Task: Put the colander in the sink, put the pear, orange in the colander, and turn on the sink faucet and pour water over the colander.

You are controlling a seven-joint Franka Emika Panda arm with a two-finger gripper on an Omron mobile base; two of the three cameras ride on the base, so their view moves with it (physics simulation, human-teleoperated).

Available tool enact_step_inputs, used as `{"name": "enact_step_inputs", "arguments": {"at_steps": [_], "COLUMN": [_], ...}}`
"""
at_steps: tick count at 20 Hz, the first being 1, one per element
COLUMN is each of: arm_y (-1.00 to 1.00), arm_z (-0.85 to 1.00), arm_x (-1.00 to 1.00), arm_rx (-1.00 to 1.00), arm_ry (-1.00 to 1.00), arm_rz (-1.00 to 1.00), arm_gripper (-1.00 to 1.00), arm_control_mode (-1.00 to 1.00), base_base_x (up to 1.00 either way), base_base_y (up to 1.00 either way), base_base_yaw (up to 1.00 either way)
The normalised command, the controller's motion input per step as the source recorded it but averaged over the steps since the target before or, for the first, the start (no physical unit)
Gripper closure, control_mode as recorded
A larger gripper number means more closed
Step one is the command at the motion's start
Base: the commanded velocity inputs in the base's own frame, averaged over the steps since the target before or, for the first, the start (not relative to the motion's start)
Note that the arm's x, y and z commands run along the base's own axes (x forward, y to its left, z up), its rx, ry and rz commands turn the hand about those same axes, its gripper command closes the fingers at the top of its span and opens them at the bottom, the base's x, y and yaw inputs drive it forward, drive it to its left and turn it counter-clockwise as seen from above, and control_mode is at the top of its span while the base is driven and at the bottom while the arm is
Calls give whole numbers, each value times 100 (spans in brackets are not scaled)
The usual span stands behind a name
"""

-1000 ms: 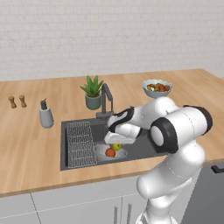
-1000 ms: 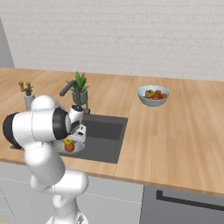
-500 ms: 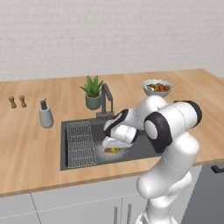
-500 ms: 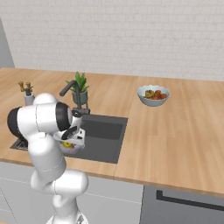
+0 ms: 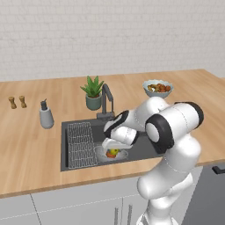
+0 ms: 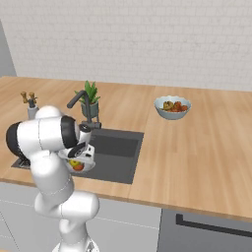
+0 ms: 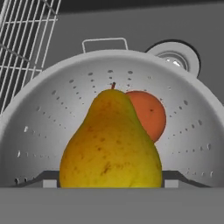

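Observation:
In the hand view the yellow-green pear (image 7: 111, 140) stands upright between my fingertips (image 7: 49, 180), and my gripper (image 7: 111, 181) is shut on its lower part. Right behind it the orange (image 7: 150, 114) lies in the silver perforated colander (image 7: 52, 113). That colander (image 5: 112, 154) sits in the dark sink (image 5: 145, 149), right of the wire rack (image 5: 81, 141). From the left base my gripper (image 5: 113, 147) hangs low over the colander, with the pear (image 5: 114, 151) and the orange (image 5: 110, 155) below it. The faucet (image 5: 107, 94) stands behind, and no water runs from it.
The steel drain (image 7: 175, 54) lies beyond the colander. A potted plant (image 5: 93, 92) stands beside the faucet and a soap dispenser (image 5: 45, 117) left of the sink. Two small shakers (image 5: 17, 102) are far left. The pale fruit bowl (image 5: 157, 88) sits on the counter behind right.
The arm has bent down and carried the hand lower into the sink, down to the pear in the colander beside the orange.

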Motion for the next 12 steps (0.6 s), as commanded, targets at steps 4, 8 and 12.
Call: {"name": "enact_step_inputs", "arguments": {"at_steps": [4, 8, 12], "arm_y": [0, 0, 0], "arm_z": [10, 24, 37], "arm_x": [-31, -22, -23], "arm_rx": [0, 0, 0], "arm_ry": [0, 0, 0], "arm_rz": [-8, -7, -4], "arm_gripper": [-100, -100, -100], "arm_control_mode": [-100, -100, -100], "base_base_x": [0, 0, 0], "base_base_y": [0, 0, 0], "base_base_yaw": [0, 0, 0]}}
